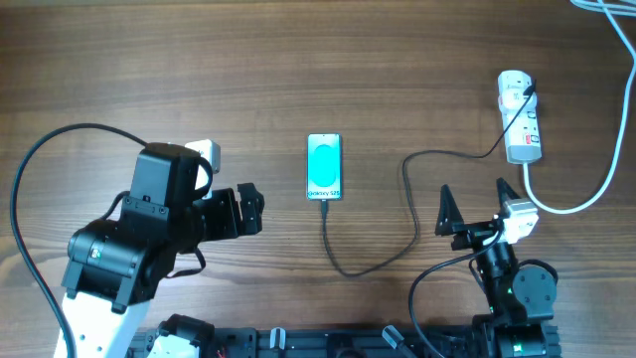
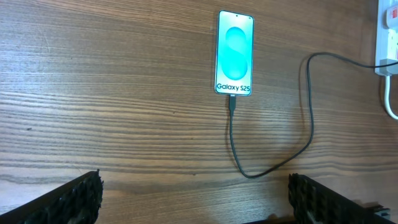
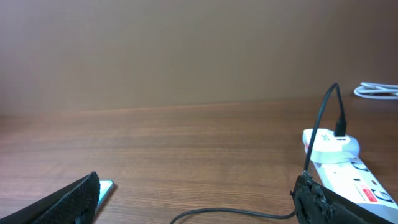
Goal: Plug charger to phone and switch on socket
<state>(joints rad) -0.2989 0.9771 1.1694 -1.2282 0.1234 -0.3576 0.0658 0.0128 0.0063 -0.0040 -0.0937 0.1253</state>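
The phone (image 1: 325, 167) lies flat mid-table with its cyan screen up; it also shows in the left wrist view (image 2: 234, 52). The charger cable (image 1: 370, 261) has its connector in the phone's near end and loops right up to the socket (image 1: 521, 117), where its white adapter sits. In the left wrist view the charger (image 2: 267, 168) curves below the phone. My left gripper (image 1: 248, 211) is open and empty, left of the phone. My right gripper (image 1: 475, 211) is open and empty, below the socket, which shows in the right wrist view (image 3: 339, 155).
The socket's thick white lead (image 1: 586, 204) curves off to the right edge and up to the far corner. The arms' black cables (image 1: 40, 159) loop at the front left and front right. The table is wooden.
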